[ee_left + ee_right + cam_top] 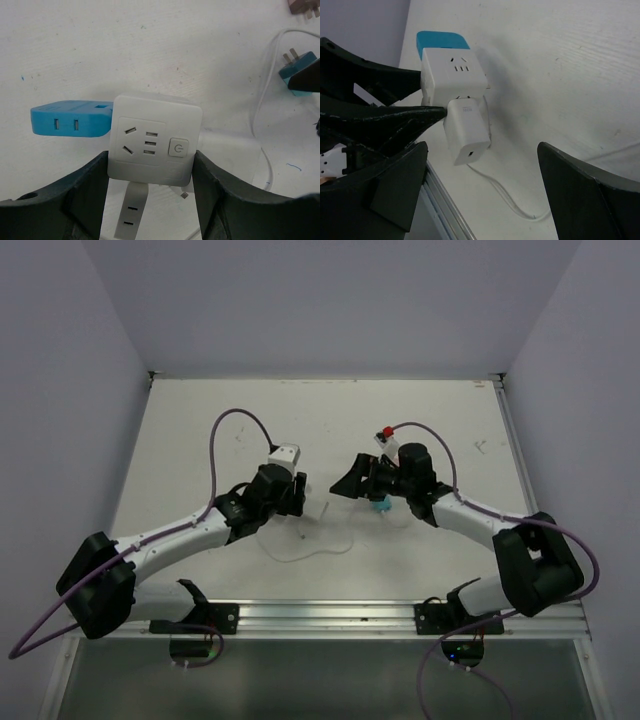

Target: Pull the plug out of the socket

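A white socket cube point(155, 135) is clamped between my left gripper's point(150, 167) dark fingers point(75, 200) and held just above the table. A blue adapter point(70, 119) sticks out of its left side. A white plug block point(467, 130) sits in its lower face and also shows in the left wrist view point(131, 210). My right gripper point(487, 185) is open, and the white plug is just ahead of it, between the spread fingers point(590, 195) without touching them. In the top view the left gripper point(298, 490) and the right gripper point(350, 483) face each other at mid-table.
A teal plug point(300, 70) with bare prongs lies on the table under the right arm, also in the top view point(380, 505). A thin white cable point(310, 552) loops near the front. A brown plug point(302, 6) lies farther off. A metal rail point(330, 615) runs along the near edge.
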Robot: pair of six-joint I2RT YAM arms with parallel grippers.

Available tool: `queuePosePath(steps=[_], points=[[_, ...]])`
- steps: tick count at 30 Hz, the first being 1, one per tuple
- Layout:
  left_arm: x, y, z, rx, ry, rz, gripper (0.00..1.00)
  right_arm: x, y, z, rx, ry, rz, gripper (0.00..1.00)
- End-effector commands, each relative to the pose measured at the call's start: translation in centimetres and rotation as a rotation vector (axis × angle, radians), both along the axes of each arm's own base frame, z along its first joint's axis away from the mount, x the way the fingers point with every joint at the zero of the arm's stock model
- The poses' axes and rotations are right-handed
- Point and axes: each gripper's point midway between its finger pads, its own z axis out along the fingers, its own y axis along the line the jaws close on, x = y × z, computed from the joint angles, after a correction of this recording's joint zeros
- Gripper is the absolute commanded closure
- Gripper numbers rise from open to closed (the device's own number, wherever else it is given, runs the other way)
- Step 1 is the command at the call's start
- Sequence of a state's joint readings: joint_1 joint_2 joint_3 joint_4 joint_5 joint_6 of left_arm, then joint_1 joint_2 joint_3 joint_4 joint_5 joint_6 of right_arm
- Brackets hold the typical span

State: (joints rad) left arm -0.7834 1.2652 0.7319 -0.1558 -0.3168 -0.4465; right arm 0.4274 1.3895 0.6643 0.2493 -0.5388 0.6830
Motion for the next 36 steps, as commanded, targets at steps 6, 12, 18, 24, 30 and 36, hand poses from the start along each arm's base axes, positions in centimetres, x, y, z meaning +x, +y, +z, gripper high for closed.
queuePosePath(steps=[6,12,18,24,30,36], points=[[3.4,-1.3,5.6,-0.17,-0.126,0.095,1.0,-0.8,5.0,0.5,0.159,0.003,0.117,0.05],[3.5,-1.4,5.7,-0.197,-0.126,0.109,1.0,-1.0,6.4,-0.1,0.198,0.015,0.15,0.08],[3.7,-1.3,5.8,-0.213,-0.129,0.134,1.0,-1.0,7.2,-0.5,0.211,0.023,0.175,0.29],[4.0,-0.6,6.3,-0.216,-0.148,0.169,1.0,-1.3,7.2,-1.3,0.22,0.034,0.176,0.79],[4.4,1.5,6.7,-0.191,-0.187,0.254,1.0,-1.5,6.7,-2.3,0.209,0.05,0.169,1.0],[4.6,4.8,6.2,-0.169,-0.221,0.349,1.0,-1.3,4.9,-2.3,0.246,0.066,0.138,1.0]])
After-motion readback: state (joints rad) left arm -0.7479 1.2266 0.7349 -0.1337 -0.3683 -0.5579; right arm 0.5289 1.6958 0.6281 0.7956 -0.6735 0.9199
